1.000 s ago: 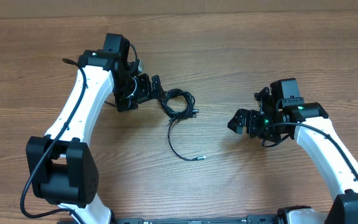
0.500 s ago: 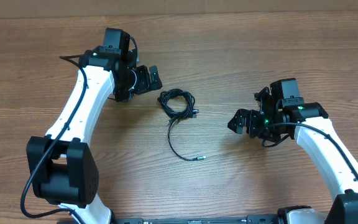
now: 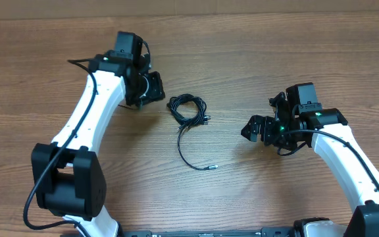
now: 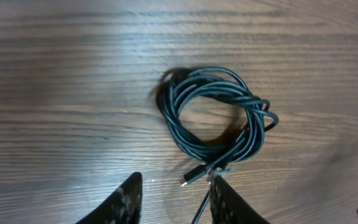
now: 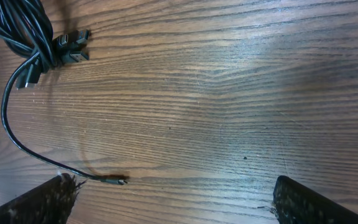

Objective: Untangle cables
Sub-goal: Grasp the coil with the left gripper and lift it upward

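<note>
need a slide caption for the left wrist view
Left wrist view: coiled black cables lie on the wood table, just ahead of the open left gripper.

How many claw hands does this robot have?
2. The left gripper is just left of the coiled cables; the right gripper is farther off on their other side. Both show fully, so none seems hidden.

Free tabletop (image 3: 242, 59) rings cables (image 3: 188, 110); left gripper (image 3: 158, 87) near upper-left.
</note>
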Robot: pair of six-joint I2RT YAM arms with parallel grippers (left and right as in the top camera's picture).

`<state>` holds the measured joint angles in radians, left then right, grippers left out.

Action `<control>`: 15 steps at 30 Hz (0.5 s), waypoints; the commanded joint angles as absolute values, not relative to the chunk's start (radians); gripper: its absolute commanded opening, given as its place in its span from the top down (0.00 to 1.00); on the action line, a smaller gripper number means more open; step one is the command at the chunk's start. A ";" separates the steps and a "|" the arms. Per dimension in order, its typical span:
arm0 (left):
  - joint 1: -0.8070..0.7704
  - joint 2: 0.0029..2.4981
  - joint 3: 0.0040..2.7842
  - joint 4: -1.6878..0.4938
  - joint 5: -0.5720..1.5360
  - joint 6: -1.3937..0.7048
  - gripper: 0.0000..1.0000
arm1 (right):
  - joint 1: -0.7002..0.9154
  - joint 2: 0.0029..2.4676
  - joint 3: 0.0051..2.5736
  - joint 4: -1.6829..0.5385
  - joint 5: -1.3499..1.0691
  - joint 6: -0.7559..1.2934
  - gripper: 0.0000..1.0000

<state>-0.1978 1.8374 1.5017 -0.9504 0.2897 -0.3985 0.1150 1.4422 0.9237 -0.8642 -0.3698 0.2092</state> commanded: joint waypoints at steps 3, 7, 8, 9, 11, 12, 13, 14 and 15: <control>-0.274 1.846 1.391 -0.875 0.254 -0.428 0.64 | 0.118 1.444 0.942 -0.862 -0.376 0.210 0.00; -0.316 1.846 1.311 -0.772 0.155 -0.491 0.56 | 0.118 1.444 0.942 -0.862 -0.376 0.210 0.00; -0.322 1.846 1.298 -0.749 0.140 -0.508 0.56 | 0.118 1.444 0.942 -0.862 -0.376 0.210 0.00; -0.327 1.846 1.287 -0.730 0.130 -0.525 0.61 | 0.118 1.444 0.942 -0.862 -0.376 0.210 0.00; -0.334 1.847 1.265 -0.701 0.126 -0.558 0.69 | 0.118 1.444 0.942 -0.862 -0.376 0.210 0.00; -0.338 1.847 1.251 -0.678 0.124 -0.571 0.70 | 0.118 1.444 0.942 -0.862 -0.376 0.210 0.00; -0.342 1.847 1.236 -0.650 0.118 -0.578 0.71 | 0.118 1.444 0.942 -0.862 -0.376 0.210 0.00; -0.348 1.848 1.215 -0.608 0.108 -0.585 0.70 | 0.118 1.444 0.942 -0.862 -0.376 0.210 0.00; -0.352 1.848 1.198 -0.573 0.101 -0.593 0.69 | 0.118 1.444 0.942 -0.862 -0.376 0.210 0.00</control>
<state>-0.3389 1.8385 1.2385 -0.6167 0.1547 -0.5327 0.1146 1.4422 0.9237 -0.8650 -0.3698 0.2092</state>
